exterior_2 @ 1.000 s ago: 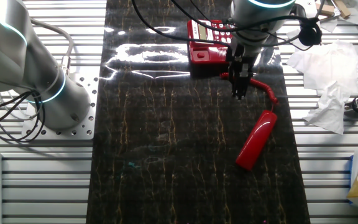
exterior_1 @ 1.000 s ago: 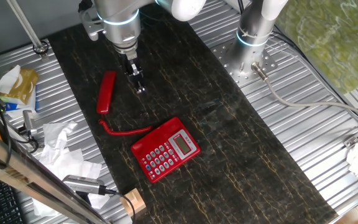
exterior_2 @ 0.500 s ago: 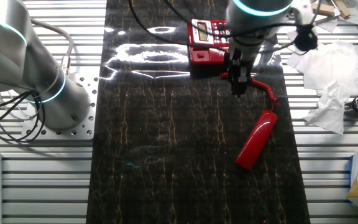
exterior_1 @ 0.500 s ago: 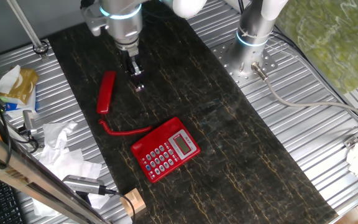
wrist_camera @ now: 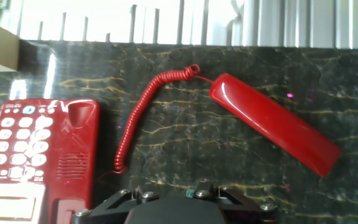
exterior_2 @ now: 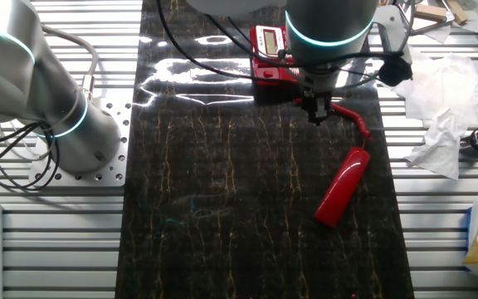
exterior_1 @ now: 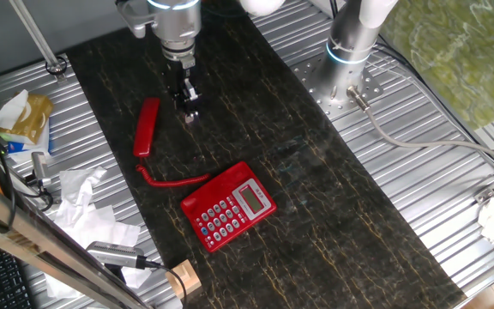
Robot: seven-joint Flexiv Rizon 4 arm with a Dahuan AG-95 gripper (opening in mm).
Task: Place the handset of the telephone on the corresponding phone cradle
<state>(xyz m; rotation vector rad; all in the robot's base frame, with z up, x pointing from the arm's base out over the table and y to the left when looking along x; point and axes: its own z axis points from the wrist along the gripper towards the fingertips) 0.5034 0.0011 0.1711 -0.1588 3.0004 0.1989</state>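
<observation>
Hovering my gripper (exterior_1: 189, 110) over the worktop (exterior_1: 333, 197), jaw state unclear, I am seeing the handset (exterior_1: 147, 127) lying at its nine o'clock. From the other side, the handset (exterior_2: 343, 188) is lying at five o'clock, apart from the telephone (exterior_2: 275, 55). Looking down, the handset (wrist_camera: 273, 123) is lying at one o'clock.

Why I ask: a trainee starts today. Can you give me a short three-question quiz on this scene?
1. True or false: the handset lies in the phone cradle of the telephone.
2. What joins the handset to the telephone? A) a coiled red cord B) a black cable C) nothing
3. Fill in: the hand, up beside the handset, holds ____.

Key: 1 false, the handset lies apart from the telephone; 2 A; 3 nothing.
</observation>
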